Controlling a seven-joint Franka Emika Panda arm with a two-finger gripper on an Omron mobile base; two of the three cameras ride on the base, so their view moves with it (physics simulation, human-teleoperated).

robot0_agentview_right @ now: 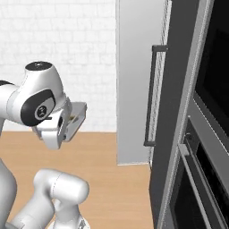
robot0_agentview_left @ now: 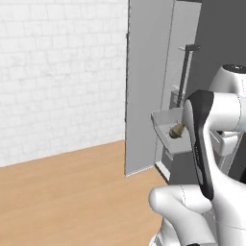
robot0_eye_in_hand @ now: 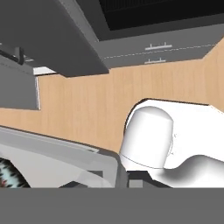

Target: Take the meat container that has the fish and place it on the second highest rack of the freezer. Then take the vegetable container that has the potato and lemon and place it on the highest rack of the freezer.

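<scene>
The gripper [robot0_agentview_right: 67,123] is clamped on the rim of a pale grey container [robot0_agentview_left: 168,126], held in the air just beside the open freezer [robot0_agentview_left: 149,86]. A fish sits loose inside. The stiff tray looks light; keep it level.

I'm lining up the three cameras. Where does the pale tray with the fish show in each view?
Left base view: the meat container sits right of centre, in front of the open freezer, with the fish in it.
Right base view: left of centre, at mid-height.
Hand view: its pale rim crosses the lower left.
Shared landmark: the wooden floor.
</scene>
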